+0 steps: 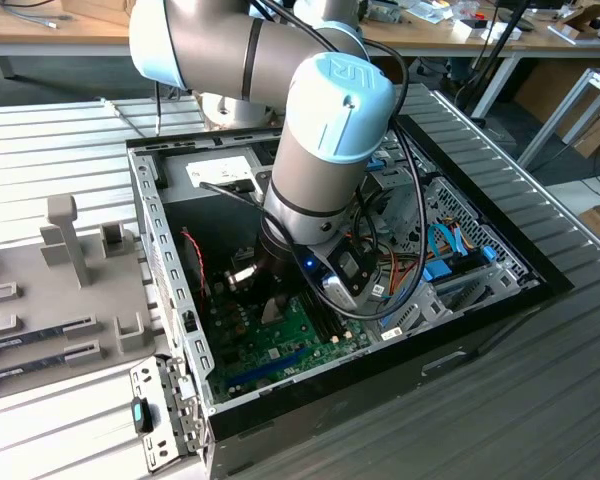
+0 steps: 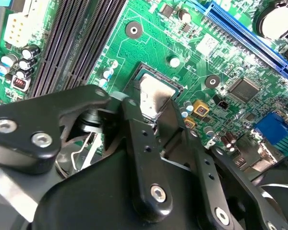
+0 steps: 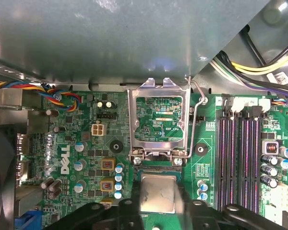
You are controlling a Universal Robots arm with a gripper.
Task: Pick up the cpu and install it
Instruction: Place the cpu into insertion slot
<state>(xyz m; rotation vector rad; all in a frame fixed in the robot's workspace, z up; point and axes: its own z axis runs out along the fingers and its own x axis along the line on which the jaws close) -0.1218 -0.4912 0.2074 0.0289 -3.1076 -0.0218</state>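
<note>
The cpu (image 3: pixel 158 194), a silvery square chip with a thin green rim, hovers just over the dark socket (image 3: pixel 156 167) on the green motherboard (image 3: pixel 77 143). My gripper (image 3: pixel 158 203) has a black finger pressed against each side of the chip. In the second wrist view the cpu (image 2: pixel 153 98) sits slightly tilted at the socket frame (image 2: pixel 175 86), between the fingers (image 2: pixel 134 120) of my gripper (image 2: pixel 153 108). In the exterior view my gripper (image 1: pixel 270 305) reaches down into the open computer case (image 1: pixel 170 290).
The socket's metal load plate (image 3: pixel 158 120) stands flipped open beside the socket, with its wire lever (image 3: pixel 194 129) raised. Memory slots (image 3: pixel 240 158) run alongside. Cables (image 1: pixel 445 245) and drive bays crowd the case's far side. A grey fixture tray (image 1: pixel 70 290) holds memory sticks (image 1: pixel 40 335).
</note>
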